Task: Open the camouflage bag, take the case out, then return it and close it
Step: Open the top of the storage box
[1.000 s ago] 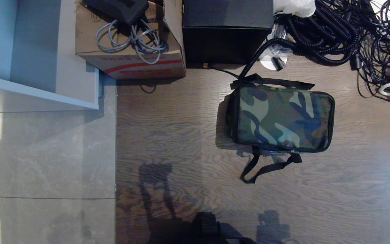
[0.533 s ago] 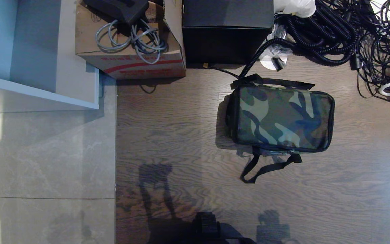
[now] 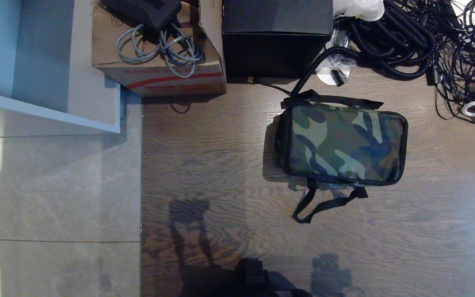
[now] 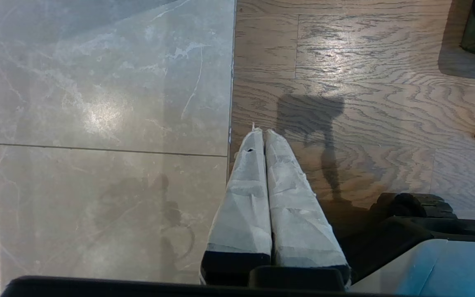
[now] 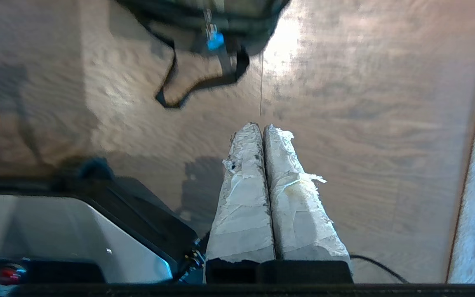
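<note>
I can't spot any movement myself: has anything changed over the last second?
Nothing visibly. The camouflage bag lies closed on the wooden floor as before, its strap unmoved, and the black box and cardboard box are where they were.

I read this as a lab or storeroom corner, tangled black cables (image 3: 427, 37) heaped on wood floor (image 3: 204, 165), cardboard box (image 3: 159, 74), black cube box (image 3: 276, 37)
</note>
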Robot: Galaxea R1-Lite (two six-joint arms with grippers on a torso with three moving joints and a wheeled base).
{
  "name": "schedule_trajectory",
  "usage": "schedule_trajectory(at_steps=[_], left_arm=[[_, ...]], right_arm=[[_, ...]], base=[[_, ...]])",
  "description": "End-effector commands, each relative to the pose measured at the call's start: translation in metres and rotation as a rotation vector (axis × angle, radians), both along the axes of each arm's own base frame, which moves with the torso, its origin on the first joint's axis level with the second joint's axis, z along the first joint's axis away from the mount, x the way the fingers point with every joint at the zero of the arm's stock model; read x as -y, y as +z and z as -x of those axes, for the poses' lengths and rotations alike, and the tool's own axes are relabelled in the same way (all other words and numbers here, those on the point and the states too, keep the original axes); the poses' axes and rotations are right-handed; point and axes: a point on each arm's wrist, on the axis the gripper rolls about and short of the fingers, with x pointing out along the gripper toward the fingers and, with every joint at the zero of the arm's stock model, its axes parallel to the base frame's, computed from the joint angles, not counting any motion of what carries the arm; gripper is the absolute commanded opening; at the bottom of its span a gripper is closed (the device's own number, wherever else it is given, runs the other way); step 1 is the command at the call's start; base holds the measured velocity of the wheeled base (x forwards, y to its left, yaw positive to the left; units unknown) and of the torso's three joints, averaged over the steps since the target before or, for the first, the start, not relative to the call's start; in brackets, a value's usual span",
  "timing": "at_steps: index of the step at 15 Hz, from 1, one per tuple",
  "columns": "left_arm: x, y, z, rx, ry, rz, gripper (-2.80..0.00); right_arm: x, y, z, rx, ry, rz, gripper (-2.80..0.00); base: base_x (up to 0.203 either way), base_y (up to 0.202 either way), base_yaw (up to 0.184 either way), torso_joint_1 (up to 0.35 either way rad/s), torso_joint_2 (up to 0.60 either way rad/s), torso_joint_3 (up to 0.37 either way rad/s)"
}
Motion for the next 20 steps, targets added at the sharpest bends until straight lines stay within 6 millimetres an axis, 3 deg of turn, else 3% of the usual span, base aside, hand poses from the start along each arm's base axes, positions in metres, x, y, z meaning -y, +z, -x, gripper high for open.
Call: schedule_trajectory(at_steps=[1, 3, 7, 13, 17, 20], left_arm=[[0.0, 0.0, 0.0, 0.0, 0.0, 0.001, -2.8], [0.0, 0.0, 0.0, 0.0, 0.0, 0.001, -2.8], [0.0, 0.0, 0.0, 0.0, 0.0, 0.001, -2.8], [0.0, 0.0, 0.0, 0.001, 0.0, 0.001, -2.8], [0.0, 0.0, 0.0, 0.0, 0.0, 0.001, -2.8], [0.0, 0.0, 0.0, 0.0, 0.0, 0.001, -2.8]], right_arm=[[0.0, 0.023, 0.019, -0.019, 0.002, -0.026, -2.8], [-0.001, 0.024, 0.03, -0.185, 0.024, -0.109, -2.8], [-0.002, 0.051, -0.012, -0.341, 0.051, -0.155, -2.8], [-0.01, 0.067, -0.119, -0.716, 0.179, -0.188, -2.8], [-0.019, 0.06, -0.212, -0.639, 0.176, -0.326, -2.8], [-0.022, 0.033, -0.261, -0.6, 0.162, -0.414, -2.8]], base=[[0.0, 0.0, 0.0, 0.0, 0.0, 0.0], [0.0, 0.0, 0.0, 0.0, 0.0, 0.0], [0.0, 0.0, 0.0, 0.0, 0.0, 0.0], [0.0, 0.0, 0.0, 0.0, 0.0, 0.0], [0.0, 0.0, 0.0, 0.0, 0.0, 0.0], [0.0, 0.0, 0.0, 0.0, 0.0, 0.0]])
